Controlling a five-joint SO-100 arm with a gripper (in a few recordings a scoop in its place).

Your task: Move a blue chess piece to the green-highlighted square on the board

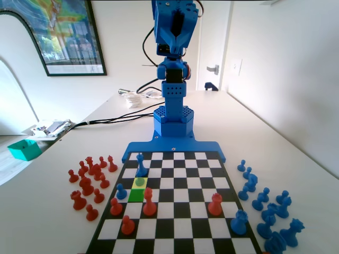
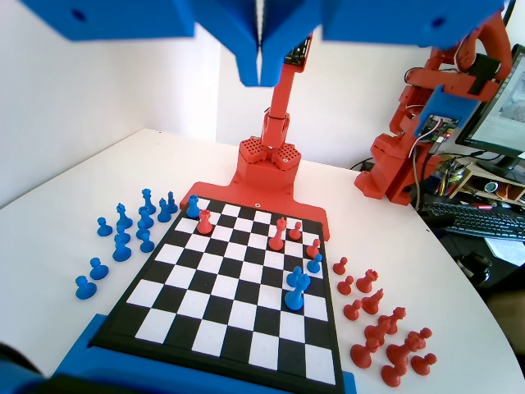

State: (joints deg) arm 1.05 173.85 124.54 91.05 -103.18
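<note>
**Pawn and green square: stock before pick-up**

While the arm is raised well clear of the board, nothing is in its grasp and the reach has not begun.

Item 1, the blue pawn (image 1: 140,182): small, round-headed, looking greenish; it stands upright on a pale yellow-tinted square (image 1: 139,184) in the second column from the left of the fixed view. In the wrist view it is probably the small blue piece partly hidden behind the tall blue piece (image 2: 297,287); I cannot tell for certain.

Item 2, the green square (image 1: 136,194): bright green, bare, touching the yellow square on the side nearer the fixed camera.

Item 3, neighbours: a plainly blue pawn (image 1: 121,191) just left of the green square; a red piece (image 1: 149,202) just right and nearer the camera; a taller blue piece (image 1: 141,165) one square behind the pawn.

Item 4, the board (image 1: 175,211): chequered, blue edge at the arm's end; spare red pieces lie off its left side, spare blue pieces off its right.

Item 5, the gripper (image 2: 259,61): high above the board, jaws together with a thin seam between them, holding nothing.

Step in hand, by my judgement: waiting. The next move calls for parting the jaws, descending over the pawn's head without touching the tall piece behind it, then a one-square carry.
</note>
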